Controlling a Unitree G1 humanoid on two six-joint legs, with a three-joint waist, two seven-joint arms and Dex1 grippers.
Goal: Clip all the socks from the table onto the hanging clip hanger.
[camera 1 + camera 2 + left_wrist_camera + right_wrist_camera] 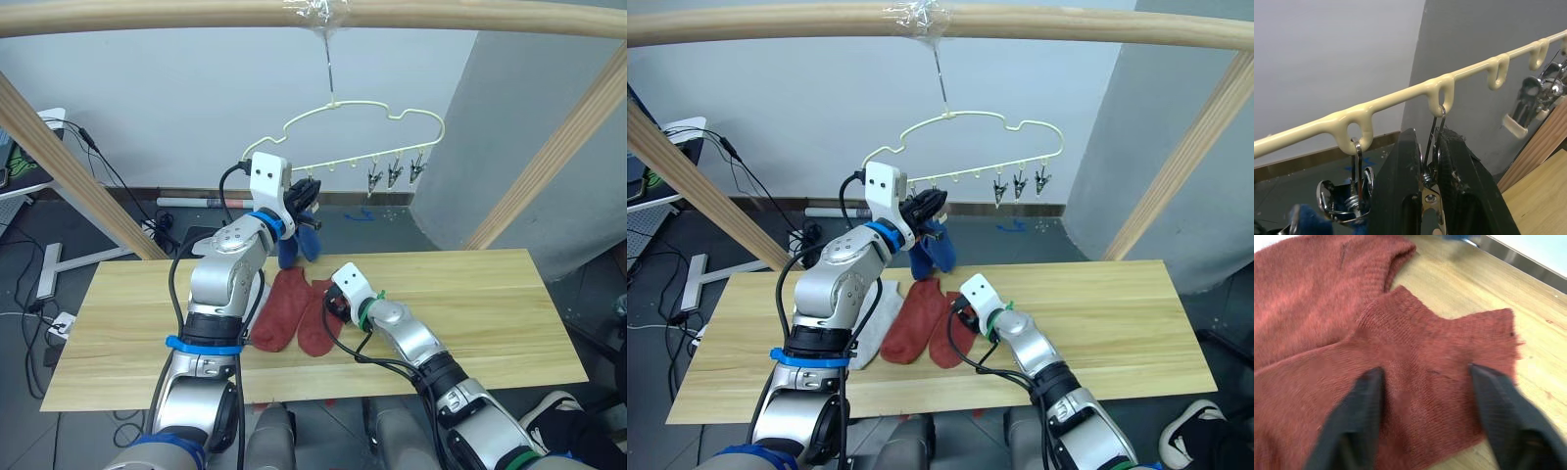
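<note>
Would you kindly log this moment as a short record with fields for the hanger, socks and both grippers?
hanger: clip hanger hangs by its hook from the wooden pole above the table
blue socks: hang at the hanger's left end
red socks: two lie side by side on the table
grey sock: lies on the table, left of the red ones
left gripper: raised at the hanger bar, shut on a clip
right gripper: open, over the nearer red sock, fingers straddling its cuff end

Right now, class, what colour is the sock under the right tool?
Rust red sock, clearest in the right wrist view.
</note>
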